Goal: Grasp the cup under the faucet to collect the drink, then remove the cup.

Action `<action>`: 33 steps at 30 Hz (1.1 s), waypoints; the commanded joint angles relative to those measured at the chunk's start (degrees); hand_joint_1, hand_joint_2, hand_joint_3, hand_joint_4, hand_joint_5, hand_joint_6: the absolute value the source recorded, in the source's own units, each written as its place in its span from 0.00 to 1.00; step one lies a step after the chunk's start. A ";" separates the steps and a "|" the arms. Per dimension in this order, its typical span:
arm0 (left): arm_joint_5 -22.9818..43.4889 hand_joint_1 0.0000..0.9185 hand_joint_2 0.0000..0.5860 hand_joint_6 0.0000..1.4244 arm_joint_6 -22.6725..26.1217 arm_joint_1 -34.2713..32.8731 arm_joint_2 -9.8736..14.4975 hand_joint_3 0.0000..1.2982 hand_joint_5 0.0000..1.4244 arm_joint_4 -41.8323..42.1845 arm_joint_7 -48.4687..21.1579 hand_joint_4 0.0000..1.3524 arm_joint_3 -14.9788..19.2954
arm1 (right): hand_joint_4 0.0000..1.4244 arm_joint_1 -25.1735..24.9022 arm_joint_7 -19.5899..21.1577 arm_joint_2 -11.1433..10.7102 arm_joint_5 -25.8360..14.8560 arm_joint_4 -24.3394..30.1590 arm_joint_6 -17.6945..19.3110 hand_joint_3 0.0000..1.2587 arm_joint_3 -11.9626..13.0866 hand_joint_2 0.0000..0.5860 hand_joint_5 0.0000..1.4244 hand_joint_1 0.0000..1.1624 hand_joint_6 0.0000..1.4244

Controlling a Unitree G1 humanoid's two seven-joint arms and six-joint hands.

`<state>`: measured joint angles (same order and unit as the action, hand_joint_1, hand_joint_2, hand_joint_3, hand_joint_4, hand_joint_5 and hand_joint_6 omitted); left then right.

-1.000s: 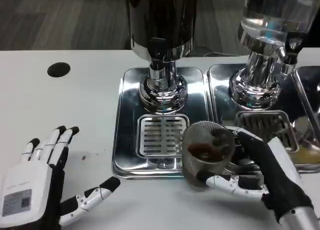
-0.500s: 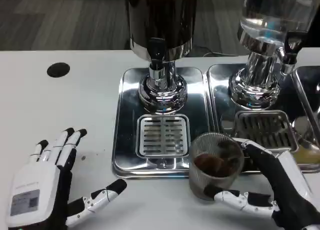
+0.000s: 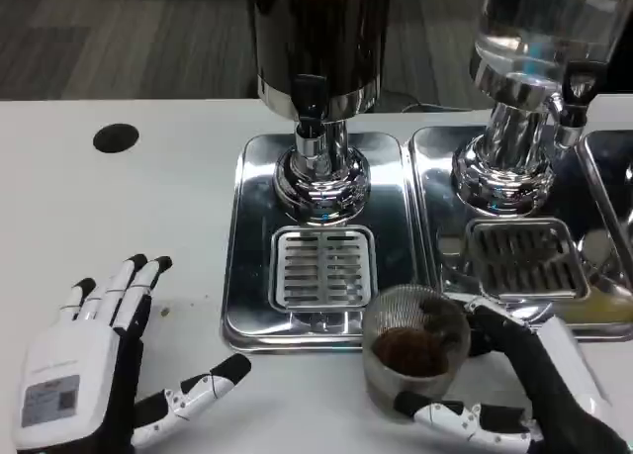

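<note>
Head view: two steel drip trays sit side by side on the white counter (image 3: 119,217); the left tray (image 3: 252,276) carries the dark dispenser (image 3: 316,39) with its faucet (image 3: 309,103) above a slotted grate (image 3: 323,268), the right tray (image 3: 435,157) a clear dispenser (image 3: 534,29). A black round hole (image 3: 116,137) marks the counter far left. Compared with half a second ago, the cup (image 3: 413,350) sits slightly lower and further left, off the tray's front edge. It is clear, ribbed, holding dark brown drink. Right robot hand (image 3: 514,375) wraps it, thumb in front. Left robot hand (image 3: 99,375) hovers above the counter, fingers spread, holding nothing.
</note>
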<state>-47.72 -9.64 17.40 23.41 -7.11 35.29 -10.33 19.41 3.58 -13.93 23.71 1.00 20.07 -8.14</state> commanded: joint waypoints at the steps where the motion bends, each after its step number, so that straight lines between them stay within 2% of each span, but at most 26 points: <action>1: -0.30 0.00 0.11 0.07 0.44 0.20 0.07 0.13 0.12 0.17 -0.35 0.00 -0.31 | 0.41 -0.23 2.89 0.17 1.06 -0.98 4.18 0.43 -0.23 0.36 0.30 0.66 0.28; 6: -0.49 0.00 0.11 0.07 0.71 0.66 0.18 0.13 0.12 0.58 -0.29 0.00 -0.20 | 0.40 -0.82 4.75 -0.43 2.57 -4.27 7.41 0.42 -0.43 0.36 0.27 0.66 0.25; 14: -0.40 0.00 0.11 0.07 1.09 1.09 0.15 0.13 0.12 1.25 -0.50 0.00 -0.11 | 0.27 -1.78 6.64 -0.66 3.61 -8.67 10.93 0.34 -0.65 0.36 0.18 0.66 0.21; 20: -1.29 0.00 0.11 0.07 1.71 1.12 0.24 0.14 0.12 1.75 -0.56 0.00 -0.43 | 0.23 -2.11 6.47 -0.97 3.39 -10.00 11.82 0.27 -0.57 0.35 0.15 0.65 0.20; 25: -1.47 0.00 0.11 0.07 2.21 1.25 0.32 0.14 0.12 2.46 -0.52 0.00 -0.48 | 0.17 -2.06 5.89 -1.35 3.02 -10.10 12.04 0.17 -0.72 0.35 0.12 0.65 0.18; 33: -0.93 0.00 0.12 0.07 1.89 1.74 0.36 0.14 0.12 2.51 -0.25 0.00 -0.36 | 0.11 -2.03 4.62 -2.37 2.70 -9.57 11.78 0.11 -1.30 0.35 0.07 0.63 0.14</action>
<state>-48.03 -7.73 18.49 23.43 -5.08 35.28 -10.34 17.70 8.96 -15.86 26.90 -9.02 31.23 -9.15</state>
